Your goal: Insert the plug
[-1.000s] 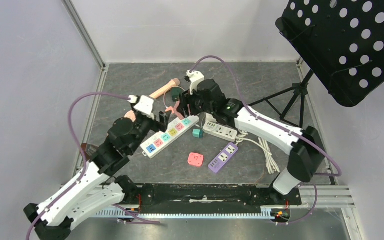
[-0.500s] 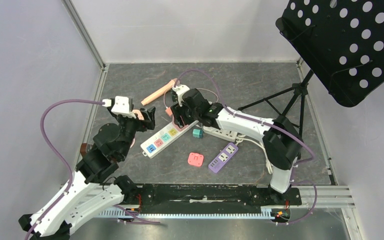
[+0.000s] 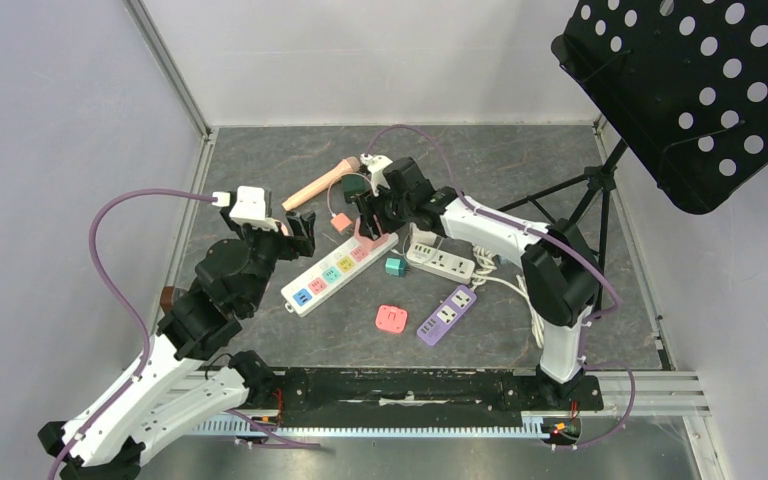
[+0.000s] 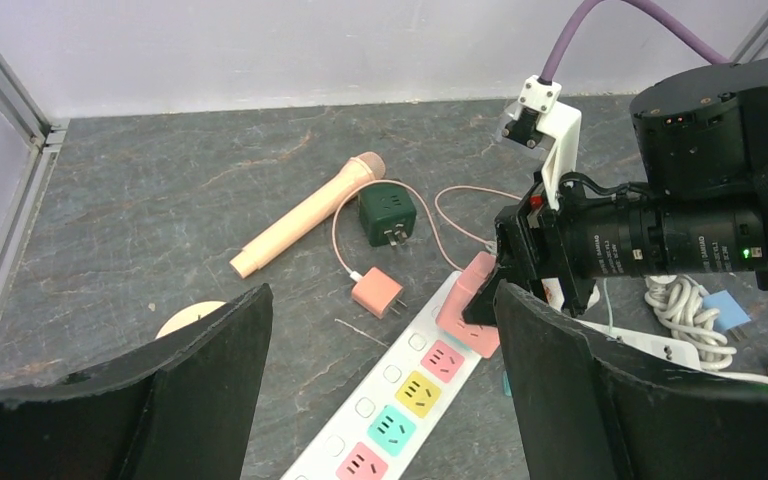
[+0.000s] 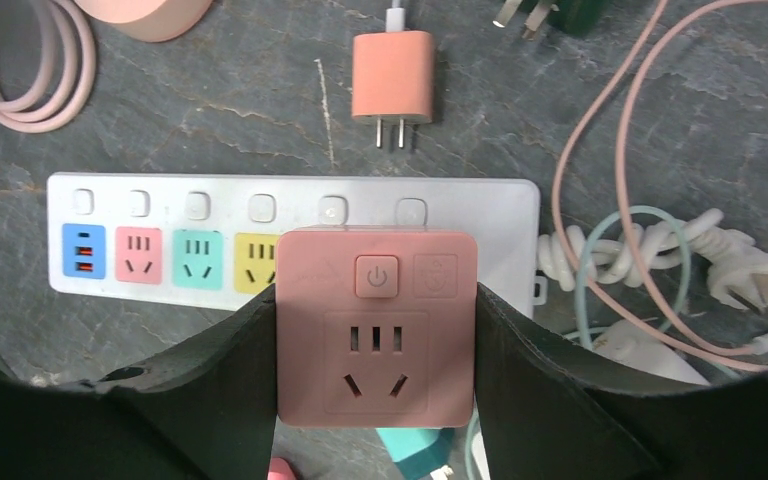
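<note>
My right gripper (image 5: 376, 335) is shut on a pink square plug adapter (image 5: 376, 325), one finger on each side. The adapter sits over the far end of the white power strip (image 5: 300, 215) with coloured sockets, covering the last socket; whether its pins are in cannot be told. From above, the adapter (image 3: 368, 240) is at the strip's (image 3: 335, 272) upper right end. My left gripper (image 4: 380, 300) hangs open above the strip (image 4: 400, 400), holding nothing, with the right gripper (image 4: 520, 275) and the adapter (image 4: 475, 312) ahead of it.
A small pink charger (image 5: 392, 75), a dark green cube plug (image 4: 388, 218) and a pink microphone (image 4: 305, 213) lie beyond the strip. A white strip (image 3: 440, 262), teal cube (image 3: 394, 266), purple strip (image 3: 447, 314) and pink adapter (image 3: 391, 319) lie right. A music stand (image 3: 700, 90) overhangs the right.
My left gripper drew back to the left, away from the strip, and opened wider. The right arm came down while keeping the pink adapter at the strip's far end.
</note>
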You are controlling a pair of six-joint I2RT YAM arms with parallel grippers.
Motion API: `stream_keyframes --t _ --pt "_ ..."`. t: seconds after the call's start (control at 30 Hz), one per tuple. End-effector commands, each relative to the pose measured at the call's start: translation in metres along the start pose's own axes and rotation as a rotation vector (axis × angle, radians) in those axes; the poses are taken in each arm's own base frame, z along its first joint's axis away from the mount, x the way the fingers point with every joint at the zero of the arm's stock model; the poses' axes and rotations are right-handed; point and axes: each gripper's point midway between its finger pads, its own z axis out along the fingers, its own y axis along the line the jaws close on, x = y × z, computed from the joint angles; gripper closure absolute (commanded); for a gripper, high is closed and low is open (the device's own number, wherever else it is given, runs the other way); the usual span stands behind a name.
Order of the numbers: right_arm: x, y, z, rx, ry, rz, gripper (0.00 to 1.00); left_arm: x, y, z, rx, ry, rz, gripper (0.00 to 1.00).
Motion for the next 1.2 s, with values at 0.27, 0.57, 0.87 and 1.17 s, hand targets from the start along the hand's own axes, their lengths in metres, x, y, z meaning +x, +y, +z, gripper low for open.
stream_keyframes --t 0.27,0.57,0.87,1.17 --pt "-0.009 -0.006 0.013 -0.006 -0.042 -0.111 1.00 0.000 -0.007 0.002 0.009 0.006 -0.088 0.13" --pt "0.002 -0.023 0.015 0.066 -0.057 -0.146 1.00 0.004 -0.006 0.003 0.000 0.016 -0.095 0.13" --pt "-0.009 -0.019 0.003 0.060 -0.122 -0.157 1.00 0.005 -0.006 0.003 -0.005 0.020 -0.092 0.13" --pt "-0.029 -0.015 -0.011 0.046 -0.177 -0.155 1.00 0.013 -0.002 0.004 -0.033 0.046 -0.095 0.14"
